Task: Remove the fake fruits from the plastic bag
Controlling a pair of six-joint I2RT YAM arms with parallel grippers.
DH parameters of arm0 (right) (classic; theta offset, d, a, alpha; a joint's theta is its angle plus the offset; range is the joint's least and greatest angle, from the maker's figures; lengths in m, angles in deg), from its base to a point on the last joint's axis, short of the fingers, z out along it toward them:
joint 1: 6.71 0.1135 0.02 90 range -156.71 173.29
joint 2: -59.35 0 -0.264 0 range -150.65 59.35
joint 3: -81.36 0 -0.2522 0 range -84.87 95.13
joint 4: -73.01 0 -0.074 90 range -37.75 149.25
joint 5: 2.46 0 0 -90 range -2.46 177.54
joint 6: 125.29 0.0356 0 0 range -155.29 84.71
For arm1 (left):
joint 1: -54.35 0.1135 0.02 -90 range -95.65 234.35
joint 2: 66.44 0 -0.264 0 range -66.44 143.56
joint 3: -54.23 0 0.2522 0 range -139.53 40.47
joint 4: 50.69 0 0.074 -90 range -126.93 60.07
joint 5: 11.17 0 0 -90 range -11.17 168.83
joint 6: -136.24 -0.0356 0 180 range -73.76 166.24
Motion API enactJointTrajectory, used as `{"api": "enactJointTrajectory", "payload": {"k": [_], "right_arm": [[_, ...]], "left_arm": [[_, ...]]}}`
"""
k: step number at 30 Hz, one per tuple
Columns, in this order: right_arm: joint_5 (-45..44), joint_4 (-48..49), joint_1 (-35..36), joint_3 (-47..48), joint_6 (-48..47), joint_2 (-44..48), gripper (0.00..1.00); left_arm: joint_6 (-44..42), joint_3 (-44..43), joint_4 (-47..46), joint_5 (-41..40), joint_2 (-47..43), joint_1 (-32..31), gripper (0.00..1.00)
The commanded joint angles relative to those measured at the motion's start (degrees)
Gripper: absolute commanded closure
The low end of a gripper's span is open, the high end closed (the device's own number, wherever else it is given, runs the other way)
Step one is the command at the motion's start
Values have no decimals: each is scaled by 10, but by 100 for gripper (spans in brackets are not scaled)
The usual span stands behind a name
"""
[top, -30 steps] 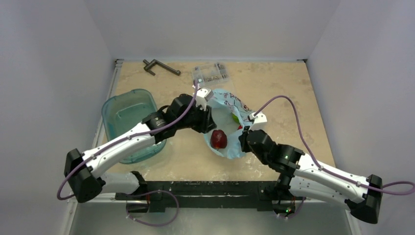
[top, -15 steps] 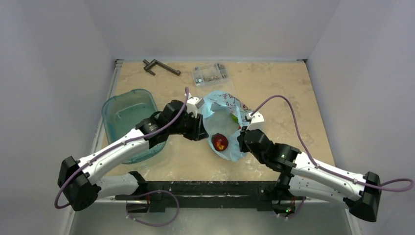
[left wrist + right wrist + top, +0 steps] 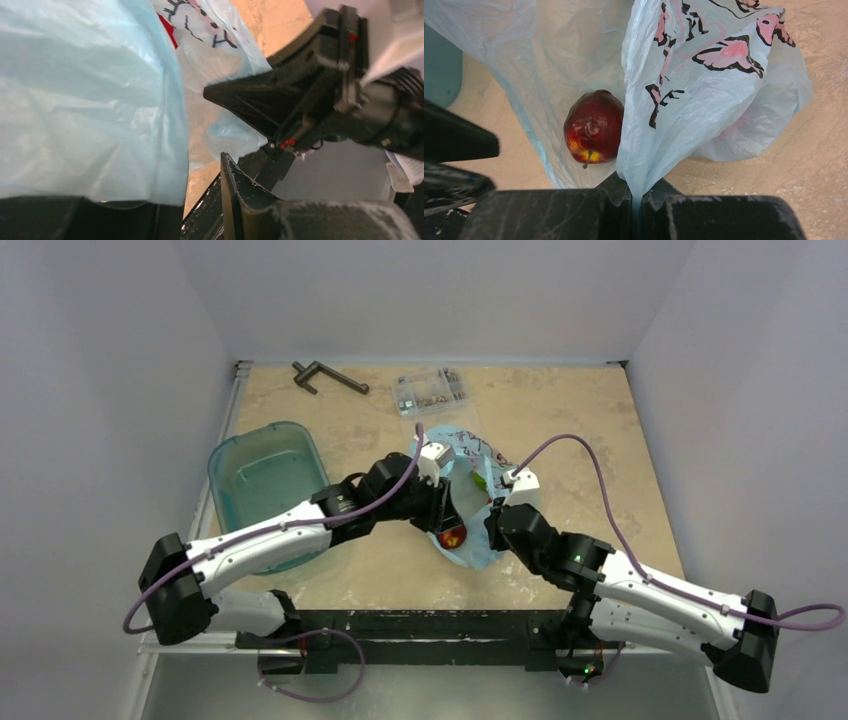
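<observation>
Inside the bag (image 3: 704, 85), a thin light-blue film printed with pink and black figures, lies a dark red apple (image 3: 593, 127) with a yellow patch by its stem. At the bag's near edge the right gripper (image 3: 636, 197) pinches the film, its arm stretched low. At the bag's mouth, the left gripper (image 3: 443, 520) sits beside the apple; I cannot tell whether it grips anything.

Soft even light, blurred wrist close-ups
</observation>
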Motion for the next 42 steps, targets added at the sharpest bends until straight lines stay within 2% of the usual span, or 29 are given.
{"api": "enactJointTrajectory", "payload": {"k": [1, 7, 11, 14, 30, 42], "right_arm": [[-9, 19, 1, -4, -3, 10, 100], [-9, 19, 0, -6, -1, 17, 100], [-7, 18, 0, -7, -1, 23, 100], [-5, 19, 0, -10, -2, 27, 100], [1, 26, 0, -11, -9, 23, 100], [4, 29, 0, -13, -11, 25, 100]], "left_arm": [[58, -80, 49, -100, 63, -19, 69], [90, -131, 92, -183, 145, -24, 54], [82, -155, 104, -199, 197, -24, 42], [77, -167, 117, -206, 236, -24, 38], [62, -143, 153, -257, 297, -25, 31], [63, -138, 127, -207, 343, -25, 27]]}}
